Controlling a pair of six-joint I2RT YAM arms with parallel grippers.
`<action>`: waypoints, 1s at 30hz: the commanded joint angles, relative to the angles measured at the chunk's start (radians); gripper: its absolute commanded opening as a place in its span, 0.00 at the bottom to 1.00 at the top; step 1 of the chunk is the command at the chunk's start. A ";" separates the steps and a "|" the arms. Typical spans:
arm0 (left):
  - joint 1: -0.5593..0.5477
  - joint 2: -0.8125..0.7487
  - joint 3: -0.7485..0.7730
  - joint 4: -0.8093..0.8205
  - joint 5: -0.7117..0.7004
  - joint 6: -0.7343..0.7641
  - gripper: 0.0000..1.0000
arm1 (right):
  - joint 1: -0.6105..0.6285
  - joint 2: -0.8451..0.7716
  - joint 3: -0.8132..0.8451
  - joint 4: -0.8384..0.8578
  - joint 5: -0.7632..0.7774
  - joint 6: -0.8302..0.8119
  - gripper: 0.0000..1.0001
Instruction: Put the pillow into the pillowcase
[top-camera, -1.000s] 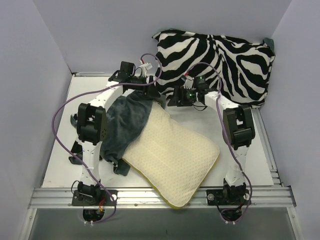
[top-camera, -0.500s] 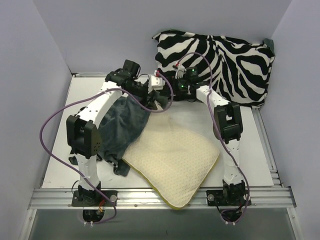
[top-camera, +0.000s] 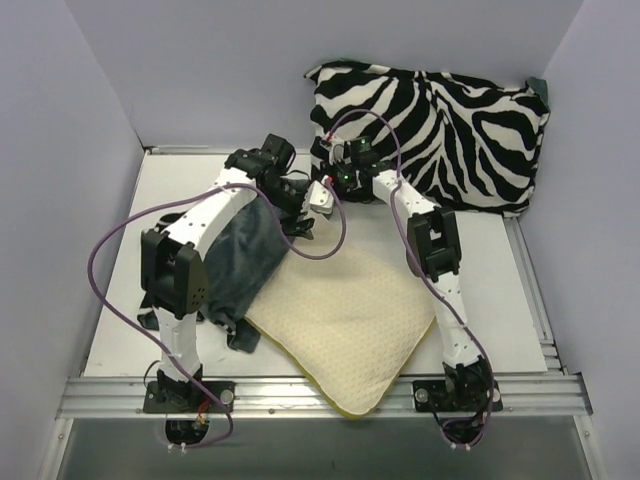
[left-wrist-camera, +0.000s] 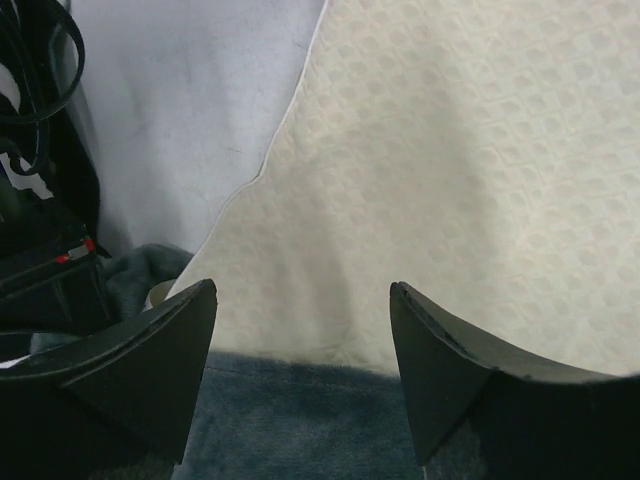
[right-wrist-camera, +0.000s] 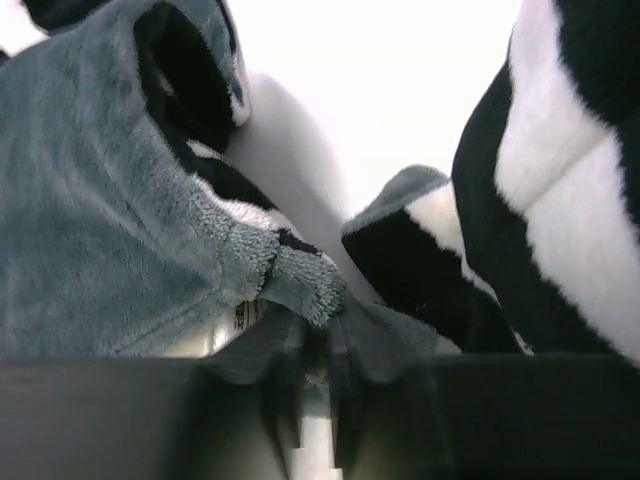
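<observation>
a: one pillow (top-camera: 345, 325) lies at the tabletop (top-camera: 500, 300) front edge, its left side against the teal pillowcase (top-camera: 240, 255).
b: left pincer (left-wrist-camera: 300, 300) spread over both; right pincer (right-wrist-camera: 315, 370) pinching pillowcase plush; zebra cushion (top-camera: 440, 120) beyond.

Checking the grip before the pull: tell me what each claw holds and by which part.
The right claw pinches the pillowcase by a fold of its grey plush fabric. The left claw is open above the pillow, holding nothing.
</observation>
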 joint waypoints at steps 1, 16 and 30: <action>-0.044 0.022 0.016 -0.042 -0.033 0.154 0.78 | -0.023 -0.051 0.000 -0.090 -0.062 0.002 0.01; -0.150 0.397 0.269 -0.034 -0.338 0.387 0.54 | -0.069 -0.252 -0.251 -0.073 -0.171 0.106 0.00; -0.023 -0.029 0.002 0.044 -0.454 0.139 0.00 | -0.172 -0.528 -0.508 -0.368 -0.200 -0.149 0.00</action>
